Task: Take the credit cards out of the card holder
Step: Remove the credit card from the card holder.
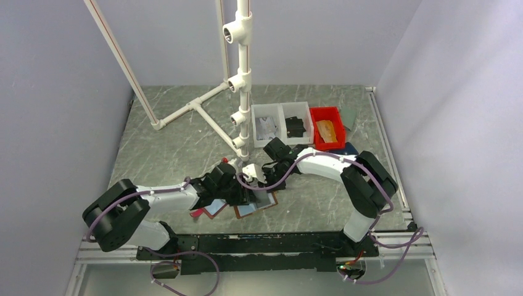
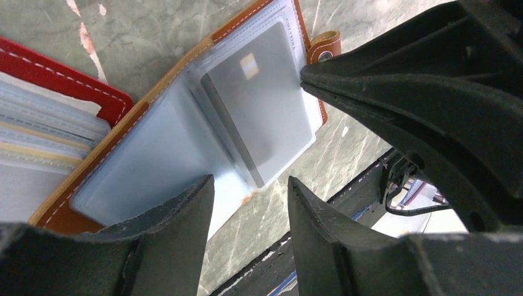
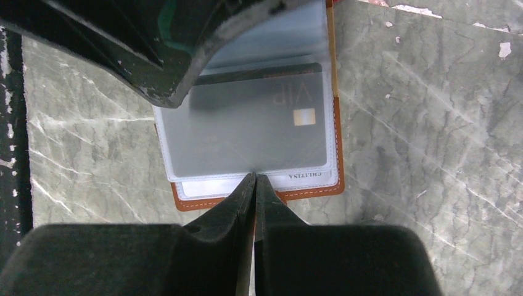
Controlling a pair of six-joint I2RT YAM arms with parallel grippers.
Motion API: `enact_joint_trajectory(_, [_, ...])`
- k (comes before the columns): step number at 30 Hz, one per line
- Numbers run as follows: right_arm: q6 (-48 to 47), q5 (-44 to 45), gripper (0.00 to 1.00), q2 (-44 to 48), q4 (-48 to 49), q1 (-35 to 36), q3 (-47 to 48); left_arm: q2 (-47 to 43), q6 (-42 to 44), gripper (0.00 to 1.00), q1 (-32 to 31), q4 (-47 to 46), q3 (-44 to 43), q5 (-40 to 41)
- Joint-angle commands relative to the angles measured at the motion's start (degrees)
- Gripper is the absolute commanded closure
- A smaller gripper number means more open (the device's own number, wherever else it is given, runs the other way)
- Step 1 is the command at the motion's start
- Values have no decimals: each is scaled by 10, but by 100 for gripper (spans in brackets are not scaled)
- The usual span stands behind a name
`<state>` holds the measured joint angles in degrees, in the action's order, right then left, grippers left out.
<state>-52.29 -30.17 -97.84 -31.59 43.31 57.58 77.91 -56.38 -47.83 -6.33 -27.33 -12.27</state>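
A brown card holder (image 1: 262, 207) lies open on the table, its clear sleeves spread flat. A grey credit card (image 3: 247, 123) marked VIP sits inside the top sleeve (image 2: 154, 154). My right gripper (image 3: 255, 177) is shut, its tips against that sleeve's edge near the snap strap (image 2: 325, 46); whether they pinch the plastic does not show. My left gripper (image 2: 250, 188) is open and low over a side edge of the card holder (image 2: 58, 217), one finger (image 2: 179, 228) above the sleeve, the other finger (image 2: 321, 228) above bare table. Both grippers meet over the holder in the top view.
A second, red card holder (image 2: 68, 77) lies open just left of the brown one. Two white bins (image 1: 280, 126) and a red bin (image 1: 327, 129) stand at the back, beside a white pipe frame (image 1: 243, 74). A black rail (image 1: 259, 243) runs along the near edge.
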Motion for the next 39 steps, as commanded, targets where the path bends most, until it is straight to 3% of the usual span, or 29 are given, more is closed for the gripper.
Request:
enact_joint_trajectory(1, [-10,47,95,-9,-4,10,13,16,12,47,-2,-14,-14,0])
enact_joint_trajectory(9, [-16,51,95,-29,-16,36,20,5,-6,46,3,-34,16,11])
enact_joint_trajectory(17, [17,-15,96,-42,-31,44,42,29,-44,43,26,-125,56,-30])
enact_joint_trajectory(23, [42,-68,96,-56,-45,43,65,59,-63,44,30,-141,62,-33])
enact_joint_trajectory(25, [48,-78,96,-59,-49,43,70,62,-65,50,30,-134,61,-26])
enact_joint_trajectory(28, [58,-95,96,-60,-53,37,77,58,-61,68,31,-99,57,-6])
enact_joint_trajectory(31, [65,-115,96,-58,-56,28,80,55,-57,75,30,-64,56,16])
enact_joint_trajectory(35, [78,-145,94,-56,-57,16,84,62,-57,90,31,-62,62,24])
enact_joint_trajectory(39, [98,-171,91,-49,-54,-2,90,72,-55,97,31,-65,65,26])
